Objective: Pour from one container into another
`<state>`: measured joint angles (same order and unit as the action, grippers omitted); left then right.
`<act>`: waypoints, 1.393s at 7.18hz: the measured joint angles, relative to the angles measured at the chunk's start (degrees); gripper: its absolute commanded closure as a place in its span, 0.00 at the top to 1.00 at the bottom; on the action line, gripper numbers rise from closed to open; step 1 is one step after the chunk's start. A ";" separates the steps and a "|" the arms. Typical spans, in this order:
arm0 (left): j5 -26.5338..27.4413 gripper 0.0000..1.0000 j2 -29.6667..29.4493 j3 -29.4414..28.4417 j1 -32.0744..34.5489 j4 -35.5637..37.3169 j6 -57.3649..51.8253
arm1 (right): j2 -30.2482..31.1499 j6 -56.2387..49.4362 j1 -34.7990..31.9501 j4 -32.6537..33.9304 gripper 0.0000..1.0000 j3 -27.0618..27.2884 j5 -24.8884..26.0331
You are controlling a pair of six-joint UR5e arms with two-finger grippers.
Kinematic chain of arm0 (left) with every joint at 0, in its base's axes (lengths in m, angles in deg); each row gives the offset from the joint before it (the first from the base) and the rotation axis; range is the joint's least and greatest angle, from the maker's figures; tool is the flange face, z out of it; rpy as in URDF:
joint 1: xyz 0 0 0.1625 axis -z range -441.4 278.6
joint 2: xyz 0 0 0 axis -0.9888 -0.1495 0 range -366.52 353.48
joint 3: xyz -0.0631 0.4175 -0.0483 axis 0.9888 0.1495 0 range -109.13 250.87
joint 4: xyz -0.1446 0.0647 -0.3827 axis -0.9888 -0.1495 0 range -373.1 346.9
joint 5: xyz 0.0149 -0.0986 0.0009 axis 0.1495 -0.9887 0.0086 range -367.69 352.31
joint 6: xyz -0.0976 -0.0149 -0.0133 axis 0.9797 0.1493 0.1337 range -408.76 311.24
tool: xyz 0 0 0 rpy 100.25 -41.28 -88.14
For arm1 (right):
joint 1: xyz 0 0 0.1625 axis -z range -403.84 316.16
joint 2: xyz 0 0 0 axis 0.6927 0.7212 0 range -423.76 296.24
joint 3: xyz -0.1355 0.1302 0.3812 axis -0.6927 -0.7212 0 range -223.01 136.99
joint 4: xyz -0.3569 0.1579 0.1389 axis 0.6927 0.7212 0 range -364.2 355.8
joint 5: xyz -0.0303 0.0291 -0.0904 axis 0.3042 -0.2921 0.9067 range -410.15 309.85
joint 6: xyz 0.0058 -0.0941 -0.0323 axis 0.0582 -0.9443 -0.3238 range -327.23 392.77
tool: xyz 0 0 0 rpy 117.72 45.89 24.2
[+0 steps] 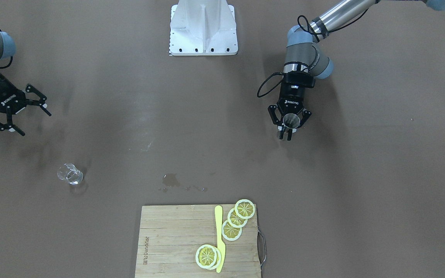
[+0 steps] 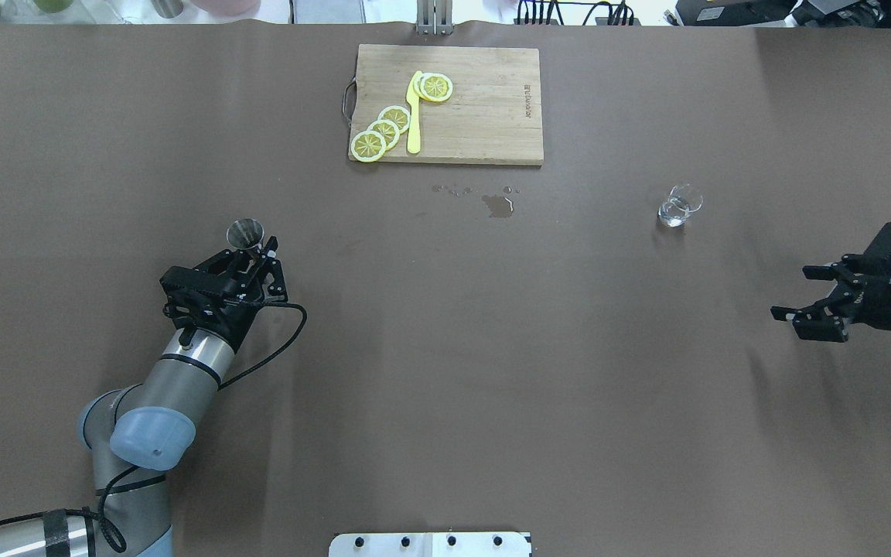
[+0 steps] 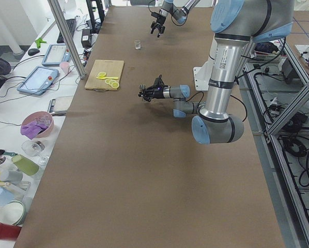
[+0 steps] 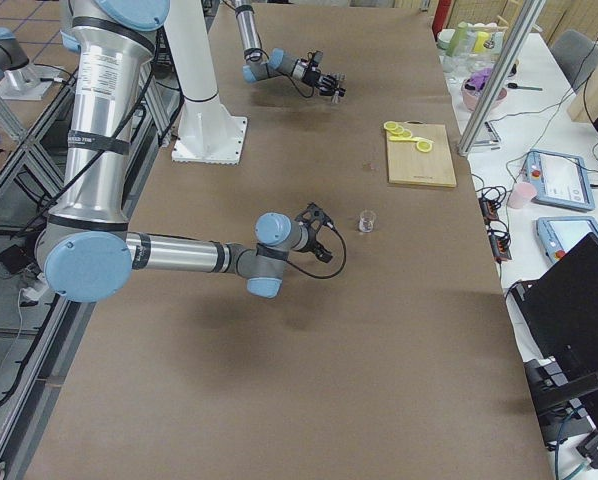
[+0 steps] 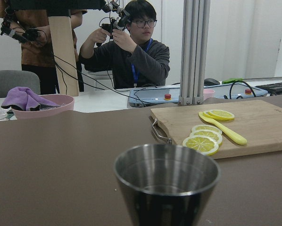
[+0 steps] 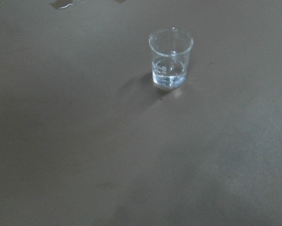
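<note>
Left hand (image 1: 286, 131) grasps the small silver-grey hourglass metal jigger (image 1: 291, 121) upright; right hand (image 1: 34, 122) spread empty near the short clear glass (image 1: 70, 173); we'd carry it level, then tip slowly.

Lighting: even, diffuse, from above; brown table (image 2: 445, 402) matte throughout.
Shadows: soft, faint smears on the surface near each arm.
Overhead view: far strip beyond the table washed out white.
Right wrist view: dim, grey, a little grainy; glass (image 6: 171, 56) sharp, highlights in its base, pale shadow to lower left.
Left wrist view: jigger (image 5: 167, 186) close, rim glinting, body dark; background bright.
</note>
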<state>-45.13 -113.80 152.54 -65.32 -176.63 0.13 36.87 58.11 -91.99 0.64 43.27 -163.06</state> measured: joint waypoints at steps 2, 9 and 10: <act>0.02 0.00 -0.03 -0.01 0.00 0.54 -0.03 | -2.50 -4.77 -7.36 -3.89 1.00 -7.08 -8.62; 0.07 0.14 -0.04 -0.01 -0.47 0.76 -0.03 | -6.39 -6.72 -24.43 5.60 1.00 -11.78 -25.56; 0.08 0.20 -0.04 -0.02 -0.50 0.76 -0.03 | -6.30 -6.76 -26.91 11.32 1.00 -11.43 -25.32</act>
<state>-45.05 -113.83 152.52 -65.81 -175.87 0.10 30.57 51.35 -118.90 11.96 31.84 -188.38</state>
